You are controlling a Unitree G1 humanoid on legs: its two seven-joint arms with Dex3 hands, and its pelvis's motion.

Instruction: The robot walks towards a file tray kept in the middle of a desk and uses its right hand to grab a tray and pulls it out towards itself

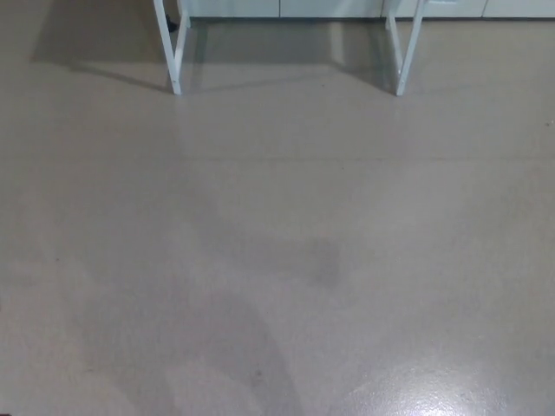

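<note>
A pale grey floor point(277, 260) filled the head view, glossy near the bottom edge. Two white desk legs point(173, 52) stood at the top. The file tray and both hands lay out of view.

Two white leg frames point(173, 48) point(403, 48) are standing at the far edge of one grey floor point(277, 243); one pale baseboard strip point(329, 8) is showing behind.

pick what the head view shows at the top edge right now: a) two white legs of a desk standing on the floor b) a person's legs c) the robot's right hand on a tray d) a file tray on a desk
a: two white desk legs stand on the bare grey floor at the top edge; no tray or hand shows.
</note>
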